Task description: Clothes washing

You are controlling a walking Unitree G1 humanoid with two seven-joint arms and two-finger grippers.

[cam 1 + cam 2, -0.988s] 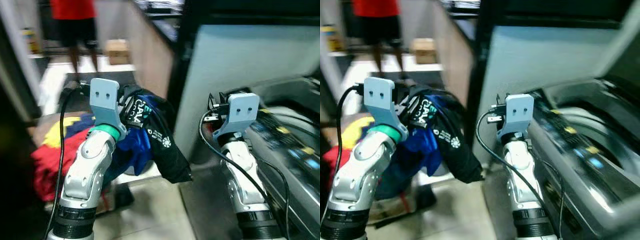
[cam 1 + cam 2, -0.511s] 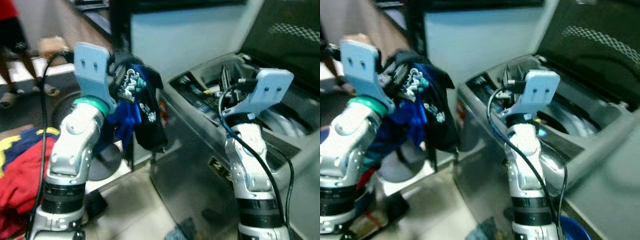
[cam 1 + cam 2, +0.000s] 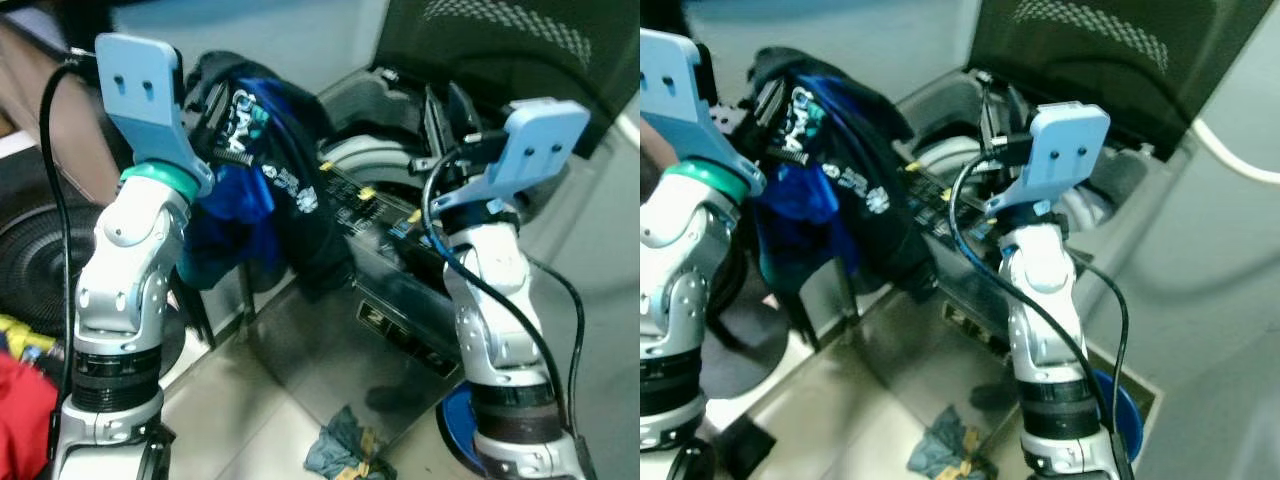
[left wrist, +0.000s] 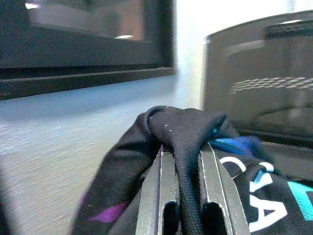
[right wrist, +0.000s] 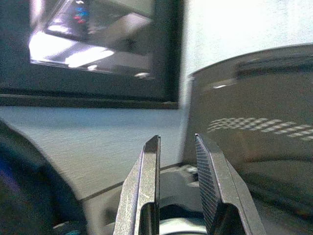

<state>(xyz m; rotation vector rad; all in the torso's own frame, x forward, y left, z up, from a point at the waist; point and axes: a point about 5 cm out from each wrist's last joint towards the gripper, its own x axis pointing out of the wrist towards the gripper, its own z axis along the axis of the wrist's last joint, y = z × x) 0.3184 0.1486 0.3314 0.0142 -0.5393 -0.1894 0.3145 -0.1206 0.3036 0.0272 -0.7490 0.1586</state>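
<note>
— Down at six o'clock on the floor [image 3: 250, 400], what lies there?

— One small crumpled rag [image 3: 343, 455], dark blue-grey with a bit of yellow, just in front of the washing machine [image 3: 390, 300]. At the right arm's base, about five o'clock, a blue round thing [image 3: 452, 440] peeks out; what it is cannot be told.

— And at nine o'clock?

— Red cloth [image 3: 22, 410] at the lower edge, with a black round object [image 3: 35, 255] beyond it, partly hidden by the left arm.

— Where is the garment?

— The left gripper [image 4: 182, 196] holds it raised at about eleven o'clock. Its fingers [image 4: 156, 191] pinch a fold of the black and blue garment [image 3: 265, 190], which has white and teal lettering and hangs down over the machine's front corner.

— Is it inside the tub?

— No, it hangs outside, beside the control panel [image 3: 375, 205].

— The right gripper?

— The right gripper [image 5: 177, 186] is raised at about one o'clock over the open top. Its fingers [image 5: 146, 181] stand slightly apart with nothing between them.

— Farther back?

— The dark lid [image 3: 490, 60] stands open at twelve to one o'clock, and the tub [image 3: 940, 150] opening shows beneath it.
</note>
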